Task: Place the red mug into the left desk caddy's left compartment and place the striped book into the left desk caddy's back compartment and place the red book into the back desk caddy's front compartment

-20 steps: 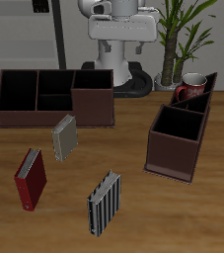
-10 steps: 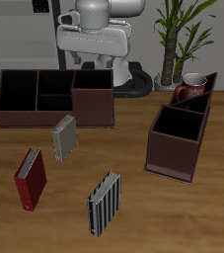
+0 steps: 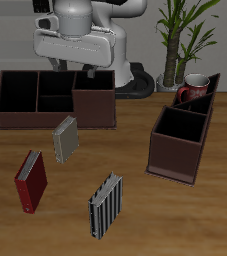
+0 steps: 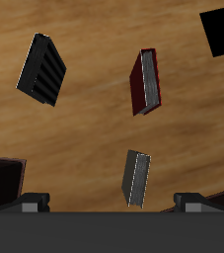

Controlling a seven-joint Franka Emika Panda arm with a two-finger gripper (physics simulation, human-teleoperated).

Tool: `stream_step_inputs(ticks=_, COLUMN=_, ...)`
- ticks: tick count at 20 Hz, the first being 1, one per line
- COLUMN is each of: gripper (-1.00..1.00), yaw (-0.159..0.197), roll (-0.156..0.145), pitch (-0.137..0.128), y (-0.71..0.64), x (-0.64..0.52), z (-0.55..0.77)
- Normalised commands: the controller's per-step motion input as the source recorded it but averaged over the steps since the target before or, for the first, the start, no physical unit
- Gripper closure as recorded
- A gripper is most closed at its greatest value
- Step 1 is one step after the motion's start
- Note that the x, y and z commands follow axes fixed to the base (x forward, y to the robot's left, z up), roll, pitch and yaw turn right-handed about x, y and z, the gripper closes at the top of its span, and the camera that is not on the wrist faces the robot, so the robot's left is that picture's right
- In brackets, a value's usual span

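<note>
Hovering open and empty above the back caddy (image 3: 55,97), the gripper (image 3: 73,68) is overlooking grey book (image 4: 135,178), red book (image 4: 146,82) and striped book (image 4: 42,69).

Change since the earlier pictures, one item: your arm's wrist head, the gripper (image 3: 88,72) with it, has travelled sideways across the table's back in the exterior view, from in front of the robot's base to a place above the back desk caddy (image 3: 55,97); it shows larger now
</note>
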Motion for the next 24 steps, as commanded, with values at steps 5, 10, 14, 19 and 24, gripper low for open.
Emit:
stream_step_inputs(ticks=5, gripper=-1.0, yaw=0.001, roll=-0.006, pitch=-0.007, y=-0.08, x=0.35, z=0.09)
stream_step_inputs(ticks=10, gripper=-1.0, yaw=0.017, roll=-0.033, pitch=-0.012, y=0.22, x=0.4, z=0.03)
stream_step_inputs(ticks=14, gripper=-1.0, yaw=0.064, roll=0.017, pitch=0.0, y=0.21, x=0.36, z=-0.04)
stream_step_inputs(ticks=19, gripper=-1.0, yaw=-0.007, roll=0.026, pitch=0.021, y=-0.27, x=0.31, z=0.06)
stream_step_inputs(ticks=24, gripper=-1.0, yaw=0.024, roll=0.048, pitch=-0.004, y=-0.43, x=0.25, z=0.0)
